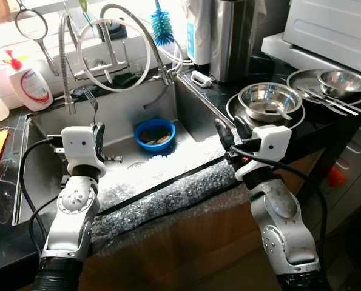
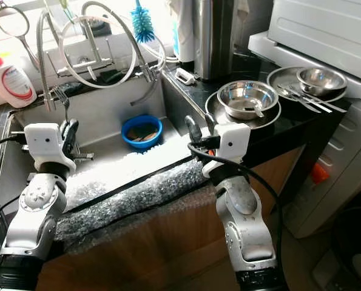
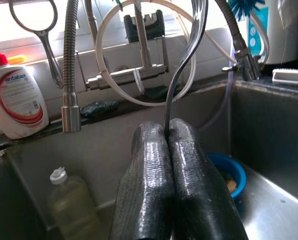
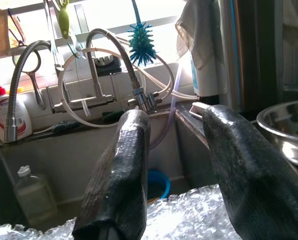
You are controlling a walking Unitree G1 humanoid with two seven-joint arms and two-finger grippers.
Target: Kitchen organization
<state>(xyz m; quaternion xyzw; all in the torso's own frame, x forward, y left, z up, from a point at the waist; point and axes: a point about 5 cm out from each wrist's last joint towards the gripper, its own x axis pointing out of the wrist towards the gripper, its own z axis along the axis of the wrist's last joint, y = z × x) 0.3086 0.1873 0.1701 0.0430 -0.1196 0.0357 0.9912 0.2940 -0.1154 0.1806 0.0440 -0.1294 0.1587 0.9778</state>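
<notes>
Bubble wrap [image 1: 168, 200] lies over sink front edge. L gripper [image 3: 170, 131] over the sink [image 1: 186, 115], fingers [image 3: 149, 185] pressed together, clamped on a fork [image 1: 92, 102] handle; fork upright, tines up. R gripper [image 4: 176, 150] above wrap near sink's right wall, fingers [image 4: 121, 170] wide apart, holding nothing. Blue bowl [image 1: 155, 133] on sink floor beyond. Steel bowl w/ spoon [image 1: 269, 101] on dark bench at right. Far back at left, soap bottle [image 3: 18, 97] label reads "antabax".
</notes>
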